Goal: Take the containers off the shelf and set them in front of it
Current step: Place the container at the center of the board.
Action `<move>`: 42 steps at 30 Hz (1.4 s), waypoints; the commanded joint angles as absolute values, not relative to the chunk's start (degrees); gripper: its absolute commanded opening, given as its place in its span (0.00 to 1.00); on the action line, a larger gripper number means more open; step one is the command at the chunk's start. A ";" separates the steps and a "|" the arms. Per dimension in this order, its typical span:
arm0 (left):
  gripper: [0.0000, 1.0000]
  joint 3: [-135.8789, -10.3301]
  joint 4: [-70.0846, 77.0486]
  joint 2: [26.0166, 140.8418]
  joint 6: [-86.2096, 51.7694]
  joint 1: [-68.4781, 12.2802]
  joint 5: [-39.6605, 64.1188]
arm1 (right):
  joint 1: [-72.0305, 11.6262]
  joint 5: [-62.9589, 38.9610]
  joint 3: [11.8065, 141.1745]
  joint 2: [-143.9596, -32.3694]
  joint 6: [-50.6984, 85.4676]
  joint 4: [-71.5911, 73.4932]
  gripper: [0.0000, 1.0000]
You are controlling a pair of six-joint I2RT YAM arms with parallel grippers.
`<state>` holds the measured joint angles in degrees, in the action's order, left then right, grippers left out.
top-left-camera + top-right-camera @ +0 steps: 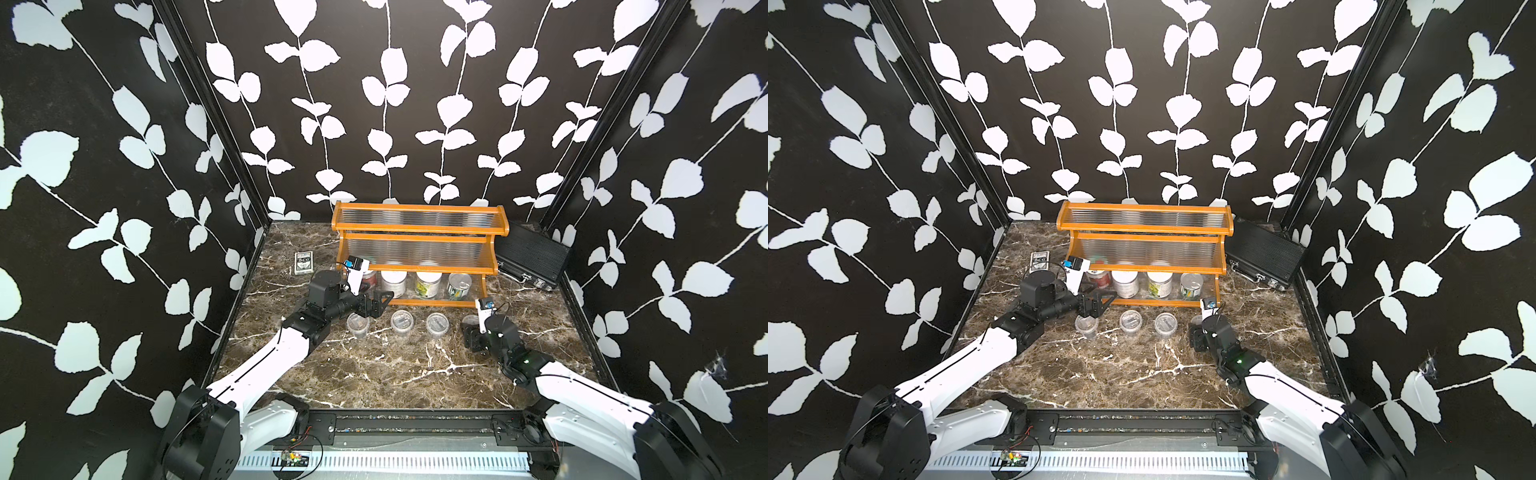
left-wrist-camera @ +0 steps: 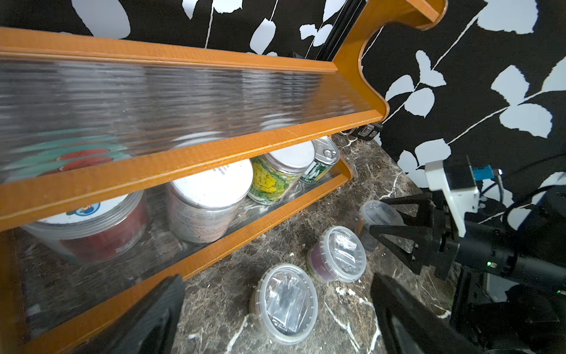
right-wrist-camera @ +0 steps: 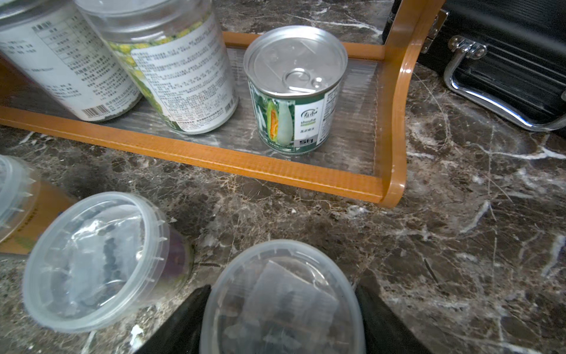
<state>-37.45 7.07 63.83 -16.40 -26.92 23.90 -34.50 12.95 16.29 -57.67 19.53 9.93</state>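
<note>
The orange-brown shelf (image 1: 419,227) stands at the back; its two upper tiers show no containers. On its bottom tier sit a strawberry-lidded jar (image 1: 368,279), a white-lidded jar (image 1: 394,283), a yellow-green jar (image 1: 428,284) and a pull-tab tin (image 3: 294,89). Three clear lidded cups (image 1: 358,325) (image 1: 402,322) (image 1: 437,323) stand in a row on the table in front. My right gripper (image 3: 281,318) is shut on another clear cup (image 1: 471,319) at the row's right end. My left gripper (image 1: 376,305) hangs open by the shelf's left front, holding nothing.
A flat "BCG" card box (image 1: 303,263) lies left of the shelf. A black ribbed case (image 1: 532,257) with a chrome handle sits right of it, against the wall. Patterned walls close in three sides of the marble table (image 1: 374,374).
</note>
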 commanded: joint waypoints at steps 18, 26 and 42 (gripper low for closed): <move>0.98 -38.14 2.79 61.35 -12.66 -27.06 20.35 | -34.72 16.61 14.54 -64.37 18.82 20.13 0.84; 0.98 -38.05 1.36 60.78 -11.71 -27.01 19.78 | -33.81 17.15 16.38 -66.22 18.39 20.32 0.77; 0.98 -38.37 0.09 60.67 -10.58 -26.98 18.98 | -29.53 12.07 21.40 -73.94 17.62 25.17 0.72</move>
